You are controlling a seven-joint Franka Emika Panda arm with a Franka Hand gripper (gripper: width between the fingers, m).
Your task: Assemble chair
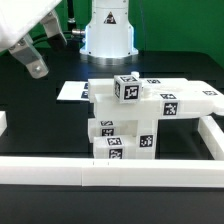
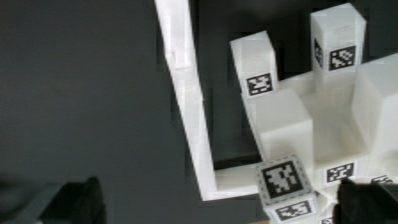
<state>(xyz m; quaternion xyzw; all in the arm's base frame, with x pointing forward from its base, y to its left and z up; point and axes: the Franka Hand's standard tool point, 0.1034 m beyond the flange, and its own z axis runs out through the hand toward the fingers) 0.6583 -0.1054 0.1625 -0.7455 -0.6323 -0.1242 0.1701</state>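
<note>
While your tool [image 1: 35,65] hangs spread and empty at the exterior view's upper left, the chair parts [image 1: 135,115] lie lower and toward that view's right, well apart from it. They sit stacked on the table [image 1: 40,130], just behind the border rails [image 1: 100,170]. The top slab [image 1: 150,92] runs long across the view, so you'd likely reach down and across.
</note>
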